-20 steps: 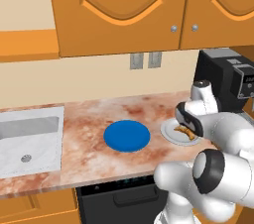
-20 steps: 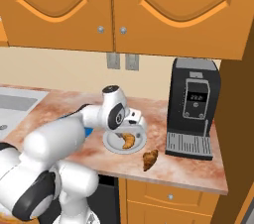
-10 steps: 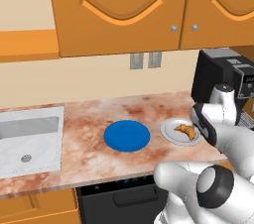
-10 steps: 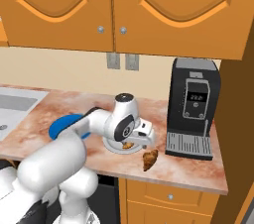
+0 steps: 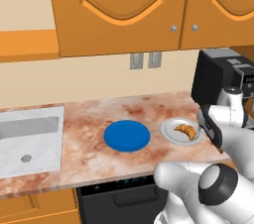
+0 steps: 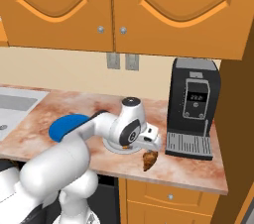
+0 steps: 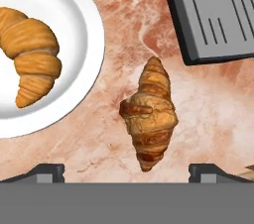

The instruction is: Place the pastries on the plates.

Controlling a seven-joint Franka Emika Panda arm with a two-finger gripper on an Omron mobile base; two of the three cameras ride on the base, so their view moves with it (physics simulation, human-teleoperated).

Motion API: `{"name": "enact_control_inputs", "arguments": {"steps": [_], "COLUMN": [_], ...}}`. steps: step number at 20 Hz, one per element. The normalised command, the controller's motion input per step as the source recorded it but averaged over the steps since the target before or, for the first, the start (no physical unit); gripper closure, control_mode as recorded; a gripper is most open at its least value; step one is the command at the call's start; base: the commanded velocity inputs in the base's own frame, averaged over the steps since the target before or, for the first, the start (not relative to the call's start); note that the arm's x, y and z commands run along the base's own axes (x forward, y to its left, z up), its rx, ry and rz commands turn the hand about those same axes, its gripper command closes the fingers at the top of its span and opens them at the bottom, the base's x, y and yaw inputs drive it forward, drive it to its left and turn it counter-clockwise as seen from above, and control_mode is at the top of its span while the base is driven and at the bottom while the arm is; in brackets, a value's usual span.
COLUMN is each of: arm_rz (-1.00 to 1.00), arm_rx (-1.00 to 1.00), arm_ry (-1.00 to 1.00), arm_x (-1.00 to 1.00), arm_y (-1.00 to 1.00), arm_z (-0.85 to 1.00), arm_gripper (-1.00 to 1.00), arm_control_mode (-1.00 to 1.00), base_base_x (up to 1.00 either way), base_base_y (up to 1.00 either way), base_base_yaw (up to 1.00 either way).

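One golden-brown croissant (image 7: 32, 54) lies on the pale grey-white plate (image 7: 74, 29), also seen from the left base as croissant (image 5: 186, 130) on plate (image 5: 171, 134). A second croissant (image 7: 149, 114) rests on the bare counter between that plate and the coffee machine's tray, near the counter's front edge (image 6: 149, 160). My gripper (image 7: 127, 173) hovers over this loose croissant, open, with the fingertips (image 7: 47, 172) wide apart and nothing between them. From the right base it hangs just above the pastry (image 6: 153, 142). The blue plate (image 5: 127, 136) sits empty to the left of the white one.
A black coffee machine (image 6: 192, 106) stands right of the loose croissant, its grey drip tray (image 7: 218, 10) close by. A sink (image 5: 27, 141) is set in the counter at far left. Wooden cabinets (image 5: 129, 10) hang above.
The arm has swung right, from above the white plate to above the loose croissant on the counter. The croissant on the white plate stays put.
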Motion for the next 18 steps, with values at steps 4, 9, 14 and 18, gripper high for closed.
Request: {"name": "enact_control_inputs", "arguments": {"steps": [4, 9, 14, 18], "arm_rz": [-0.05, -0.03, -0.01, 0.00], "arm_rx": [0.00, 0.00, 0.00, 0.01], "arm_ry": [0.02, 0.04, 0.10, 0.11], "arm_x": [0.00, 0.00, 0.00, 0.00], "arm_y": [-0.26, -0.15, 0.00, 0.00], "arm_z": [-0.02, -0.14, -0.33, -0.24], "arm_gripper": [-1.00, -1.00, -1.00, -1.00], "arm_control_mode": [-1.00, -1.00, -1.00, -1.00], "base_base_x": [0.00, 0.00, 0.00, 0.00], "base_base_y": [0.00, 0.00, 0.00, 0.00], "base_base_yaw": [0.00, 0.00, 0.00, 0.00]}}
